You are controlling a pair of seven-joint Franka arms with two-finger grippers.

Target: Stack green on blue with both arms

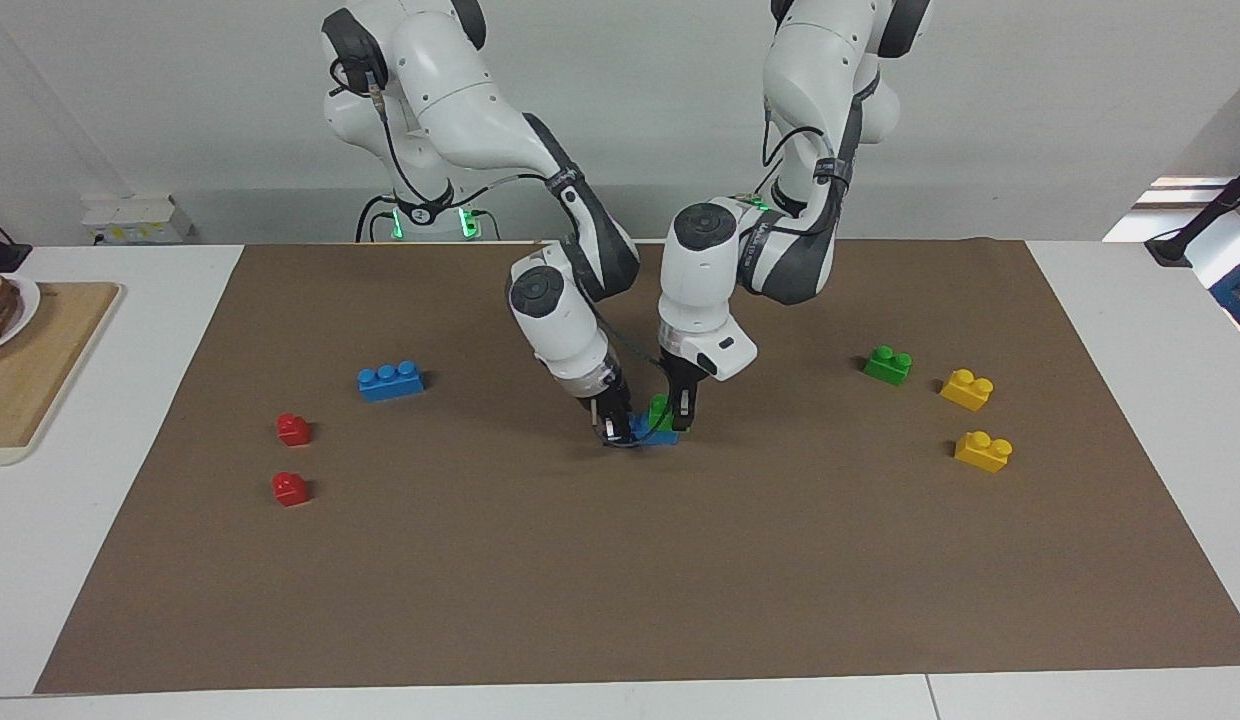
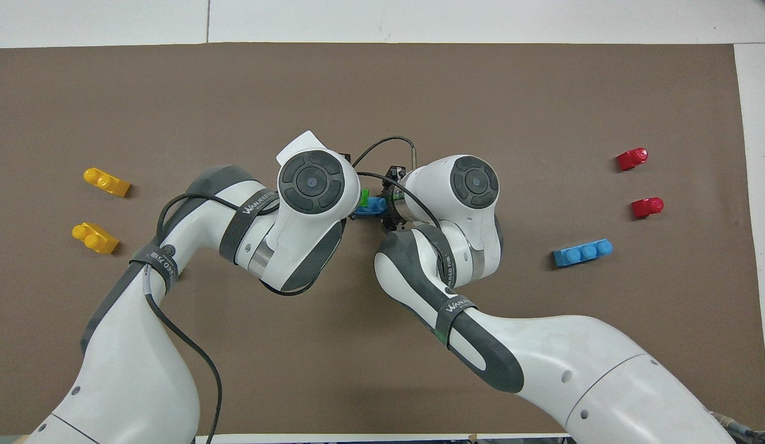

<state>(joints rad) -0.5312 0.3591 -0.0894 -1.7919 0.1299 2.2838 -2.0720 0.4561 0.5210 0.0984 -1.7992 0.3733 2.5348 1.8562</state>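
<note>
- Right gripper (image 1: 612, 428) low at mid-mat, tilted, fingers closed on one end of the blue brick (image 1: 658, 432).
- Left gripper (image 1: 678, 400) straight down right beside it, fingers clamped on the green brick (image 1: 660, 409).
- Green brick is over the blue brick, at the end away from the right gripper; whether it is set on it and fully seated, cannot tell.
- Blue brick looks down at mat level; contact with the mat hidden by the fingers.
- Overhead view: only a sliver of green (image 2: 363, 197) and a short bit of blue (image 2: 375, 206) show between the two wrists; both grippers hidden under the arm heads.
- Black cable loops off the right wrist, over the bricks.
- The two wrists crowd the two bricks from both ends, very close to each other.
- Brown mat (image 1: 620, 600) bare right around the grippers.
- Second blue brick (image 1: 391, 381) well out from the right gripper, toward the right arm's end, slightly nearer the robots.
- Two red bricks (image 1: 293, 429) (image 1: 290, 488) past that, still further toward the same end.
- Second green brick (image 1: 888, 364) well out from the left gripper, toward the left arm's end.
- Two yellow bricks (image 1: 967, 389) (image 1: 983, 451) just past the spare green one.
- Wooden board (image 1: 40, 370) with a plate (image 1: 5, 310) off the mat, at the right arm's end.
</note>
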